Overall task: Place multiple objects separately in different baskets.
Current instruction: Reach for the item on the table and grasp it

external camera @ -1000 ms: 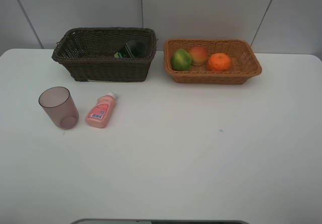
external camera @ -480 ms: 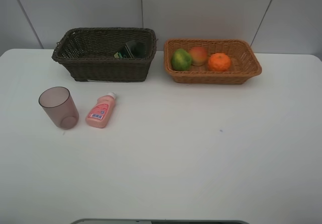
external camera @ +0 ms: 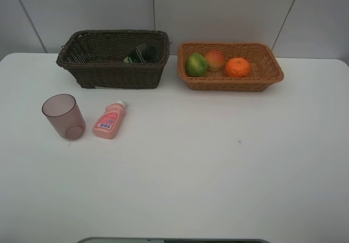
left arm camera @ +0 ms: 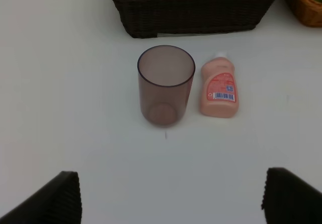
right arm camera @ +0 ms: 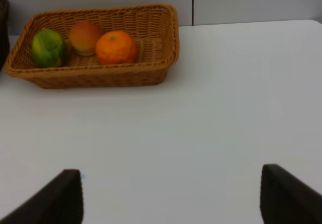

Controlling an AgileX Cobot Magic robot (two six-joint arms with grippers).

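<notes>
Two items lie out on the table (external camera: pixel 218 161): the mauve cup (external camera: pixel 64 116), upright at near left, and the pink bottle (external camera: pixel 110 120), flat on its side just right of it, white cap pointing far toward the dark basket (external camera: pixel 109 76). The dark green bottle (external camera: pixel 142 53) lies inside that basket. The green-yellow fruit (external camera: pixel 196 64), red-yellow fruit (external camera: pixel 215 60) and orange (external camera: pixel 238 67) sit in the light basket (external camera: pixel 272 75) at far right. Left jaws are spread wide and empty, hanging on the near side of cup and bottle. Right jaws are also apart and empty, facing the light basket across bare table. Risks, judged: cup and bottle lie close together, so jaws closing on one may knock the other, and the tall, smooth-walled cup looks easy to tip or let slip. The bottle lies low, so a pinch may scrape the table or skid it away. The dark basket is deep, and a low carry could catch its near rim. A drop into the fruit basket would spoil the sorting. Writing: the pink bottle has a red label with a blue patch and barcode, text too small to read. The dark green bottle's label is not legible.
</notes>
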